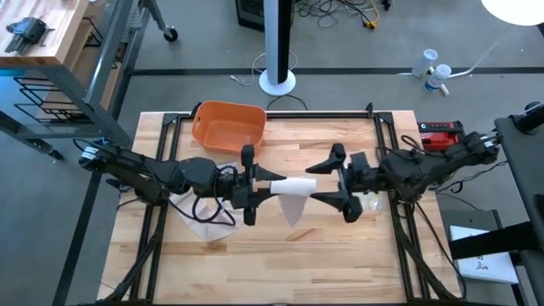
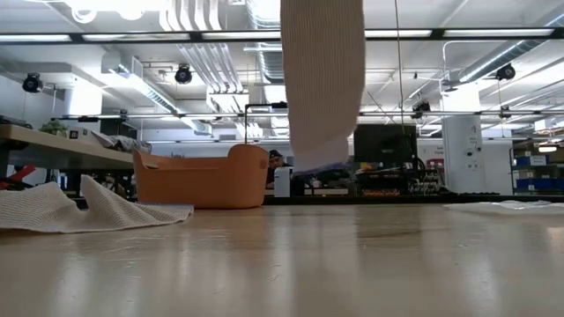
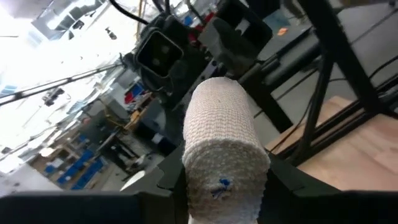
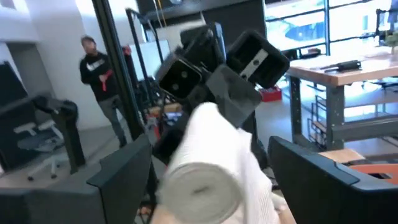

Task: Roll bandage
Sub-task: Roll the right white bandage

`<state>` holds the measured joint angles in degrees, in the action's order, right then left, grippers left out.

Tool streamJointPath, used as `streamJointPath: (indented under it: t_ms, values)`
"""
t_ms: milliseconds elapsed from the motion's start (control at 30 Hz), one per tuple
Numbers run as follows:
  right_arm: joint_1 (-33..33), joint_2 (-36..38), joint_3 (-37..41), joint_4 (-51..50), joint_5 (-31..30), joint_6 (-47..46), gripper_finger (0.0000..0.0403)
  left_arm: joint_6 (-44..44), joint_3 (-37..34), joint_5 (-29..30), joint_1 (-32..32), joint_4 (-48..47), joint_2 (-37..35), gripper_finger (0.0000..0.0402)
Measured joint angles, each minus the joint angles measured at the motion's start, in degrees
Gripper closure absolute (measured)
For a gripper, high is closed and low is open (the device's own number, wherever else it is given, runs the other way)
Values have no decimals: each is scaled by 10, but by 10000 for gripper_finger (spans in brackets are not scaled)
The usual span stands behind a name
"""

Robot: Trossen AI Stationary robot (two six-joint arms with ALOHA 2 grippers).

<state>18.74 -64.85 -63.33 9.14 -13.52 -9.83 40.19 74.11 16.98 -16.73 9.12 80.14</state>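
Note:
A white bandage roll is held level above the table's middle by my left gripper, which is shut on it. Its loose tail hangs down from the roll, and the tail's lower end is clear of the tabletop. My right gripper faces the roll's free end from the right. It is open wide, one finger on each side of that end, touching nothing. My left gripper pinches the roll's left end between its two fingers. The fingers come level from the table's left and lie along the roll. The roll is lifted clear and points toward the table's right, with the tail hanging slack below it.
An orange basket stands at the table's far edge, left of the middle. A second white bandage lies crumpled on the table under my left arm. A clear wrapper lies under my right arm. A person stands in the room beyond.

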Motion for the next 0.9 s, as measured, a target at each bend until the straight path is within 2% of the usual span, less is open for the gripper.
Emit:
streamJointPath:
  t_ms: [233,367,633,900]
  values:
    - [0,-64,-64,-27,0,-3,92,-19,0,2,0,6,0,286]
    - [0,-84,-79,-29,-2,-50,106,-19,0,5,0,11,0,286]
    - [-5,-93,-84,-28,-14,-68,151,-17,0,5,2,15,0,283]
    - [-7,-93,-84,-29,-20,-75,220,-17,0,5,10,22,0,253]
